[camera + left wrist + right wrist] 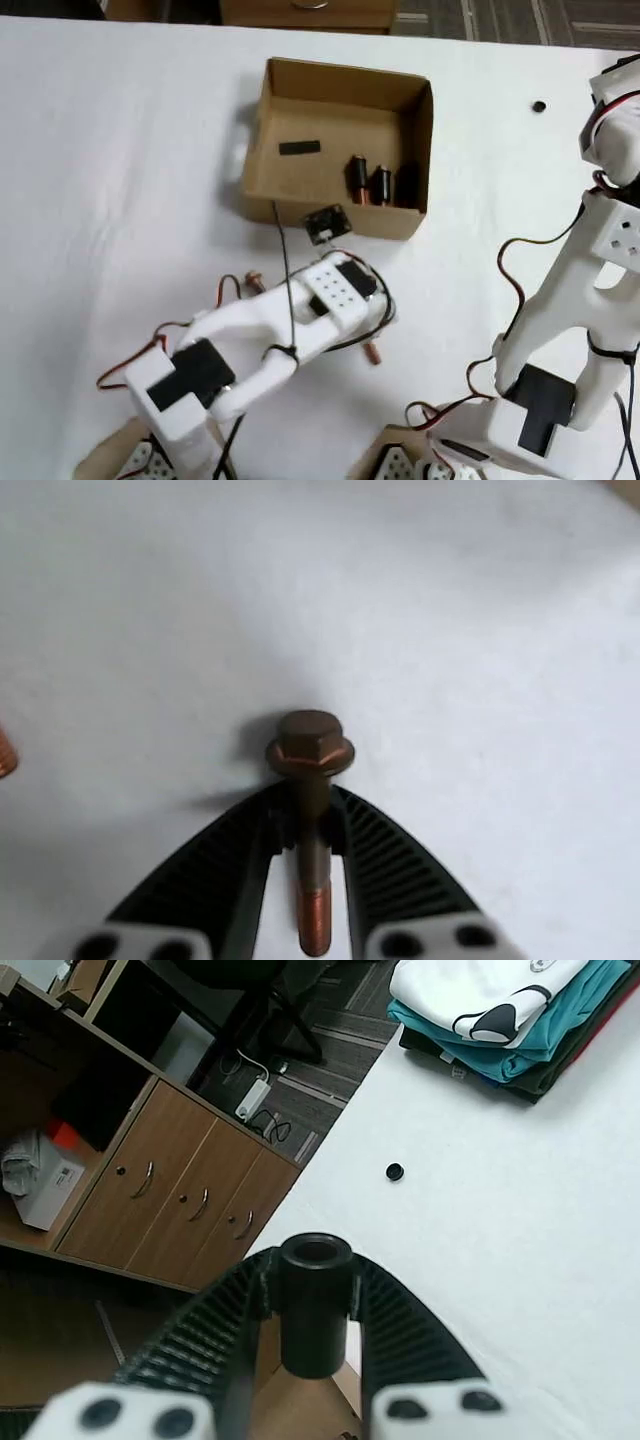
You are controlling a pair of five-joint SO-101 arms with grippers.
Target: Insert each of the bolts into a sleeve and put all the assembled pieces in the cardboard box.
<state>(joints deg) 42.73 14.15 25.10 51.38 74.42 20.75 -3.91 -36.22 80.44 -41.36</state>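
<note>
Cardboard box (380,222), ahead of the left gripper (308,808), holds what we take to be three assembled pieces (381,184). That gripper pinches a bolt (310,752) by its shank; the right gripper (312,1282) is clamped on a black sleeve (316,1305). These are not yet joined. One loose bolt lies near the left gripper. We judge about half remains.

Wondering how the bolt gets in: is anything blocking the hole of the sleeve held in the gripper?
Nothing visible does. The sleeve in the right gripper shows an open, empty-looking end.
</note>
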